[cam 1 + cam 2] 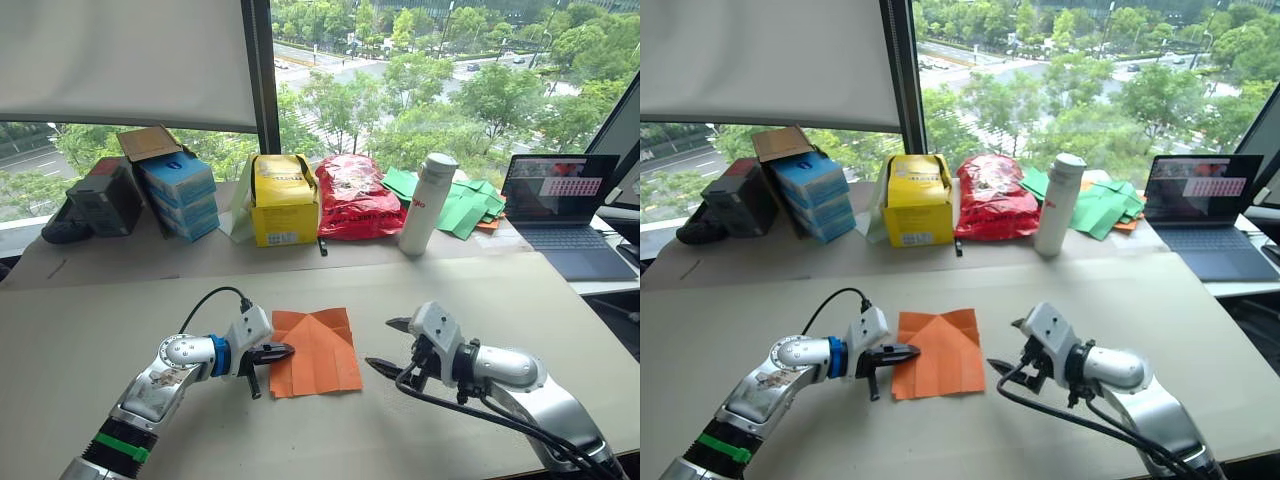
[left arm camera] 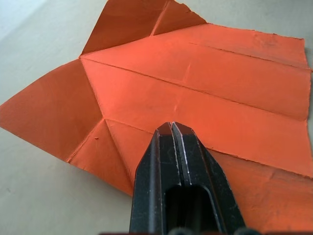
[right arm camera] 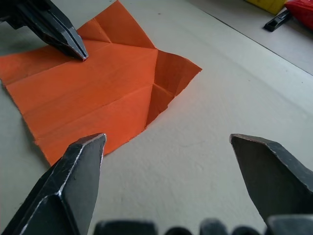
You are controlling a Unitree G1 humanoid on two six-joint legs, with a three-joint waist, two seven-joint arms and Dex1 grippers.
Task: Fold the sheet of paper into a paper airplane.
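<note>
On the near part of the pale beige table (image 1: 120, 300), the left gripper (image 1: 283, 351) lies low with its two black fingers pressed together, their tips resting on the left edge of the thin orange sheet of paper (image 1: 318, 352). In the left wrist view the closed fingertips (image 2: 172, 131) sit on top of the paper rather than pinching it. The sheet lies flat in the middle of the table between the two arms, squarish, with slanting creases meeting in a point at its far side and straight crease lines running along its length. The right gripper (image 1: 392, 346) hovers just beside the sheet's right edge with its fingers spread wide apart, holding nothing; its wrist view shows the two dark fingertips (image 3: 83, 156) framing bare tabletop next to the paper.

Farther back, along the window side, stand a dark grey box (image 1: 100, 196), a stack of blue cartons (image 1: 180, 195), a yellow box (image 1: 283, 200), a red plastic bag (image 1: 356, 196) and a tall white bottle (image 1: 427, 203). Behind the bottle lie green paper pieces (image 1: 462, 208), and at the far right sits an open laptop (image 1: 562, 200).
</note>
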